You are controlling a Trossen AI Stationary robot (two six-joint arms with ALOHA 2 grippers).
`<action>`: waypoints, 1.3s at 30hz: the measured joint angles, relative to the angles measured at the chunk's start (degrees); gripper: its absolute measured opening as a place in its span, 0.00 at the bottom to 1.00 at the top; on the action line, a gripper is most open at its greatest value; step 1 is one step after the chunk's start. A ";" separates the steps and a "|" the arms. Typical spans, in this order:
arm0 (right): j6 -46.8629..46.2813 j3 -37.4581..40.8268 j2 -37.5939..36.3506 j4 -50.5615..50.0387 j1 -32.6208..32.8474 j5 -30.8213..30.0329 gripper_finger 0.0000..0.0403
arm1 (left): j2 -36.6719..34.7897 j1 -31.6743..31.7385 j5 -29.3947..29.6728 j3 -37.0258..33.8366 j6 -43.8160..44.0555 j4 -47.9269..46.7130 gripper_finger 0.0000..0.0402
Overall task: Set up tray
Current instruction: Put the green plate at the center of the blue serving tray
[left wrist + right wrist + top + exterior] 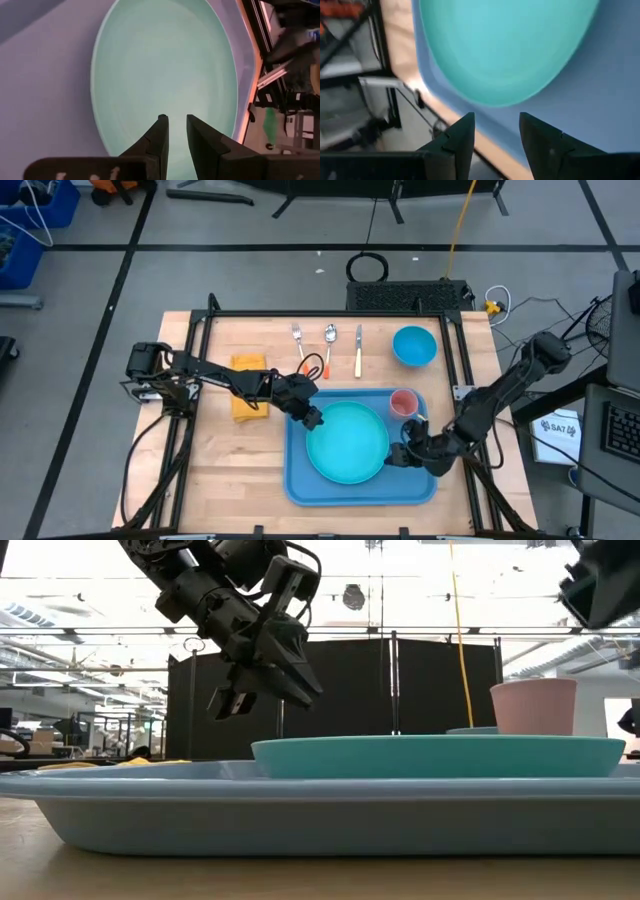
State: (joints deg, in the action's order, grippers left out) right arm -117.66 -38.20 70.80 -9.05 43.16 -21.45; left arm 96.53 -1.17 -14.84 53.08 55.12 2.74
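Observation:
The blue tray (pixel 300 485) lies on the wooden table, toward its near right. On the tray sits a round teal plate (pixel 345 442), with a pink cup (pixel 403 402) upright at the tray's far right corner. My left gripper (pixel 176 118) hangs above the plate's left part, clear of it in the low view. Its fingers stand a narrow gap apart with nothing between them. My right gripper (pixel 496 116) hovers open over the tray beside the plate's right rim (pixel 386 452), also holding nothing.
Beyond the tray, at the table's far side, lie a fork (pixel 298 338), a spoon (pixel 329 335) and a knife (pixel 358 350). A blue bowl (pixel 414 345) stands at the far right. A yellow cloth (pixel 248 385) lies left of the tray, under the left arm.

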 joint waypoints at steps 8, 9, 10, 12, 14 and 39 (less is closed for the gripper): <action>-5.32 4.65 2.15 3.09 2.79 -4.86 0.36 | 0.00 0.00 -0.73 0.00 -1.32 0.02 0.17; -5.41 4.84 2.38 3.20 2.76 -5.75 0.36 | 0.00 0.00 -0.68 0.00 -1.47 0.02 0.17; -5.54 4.99 2.74 3.06 2.67 -6.24 0.35 | 0.00 0.00 -0.61 0.00 -1.46 0.01 0.17; -5.99 5.36 3.83 2.97 2.32 -7.30 0.35 | 0.00 0.02 -0.53 0.00 -1.48 0.07 0.17; -6.64 5.90 4.79 2.98 1.77 -6.95 0.34 | 0.00 0.02 -0.17 0.00 -1.91 0.10 0.17; -5.89 6.13 12.08 9.73 -1.96 -5.36 0.15 | 0.00 0.02 -0.18 0.00 -2.52 0.44 0.17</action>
State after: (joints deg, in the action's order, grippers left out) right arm -123.55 -32.08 82.88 0.68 41.20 -26.81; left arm 96.53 -1.15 -15.03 53.08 52.60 3.18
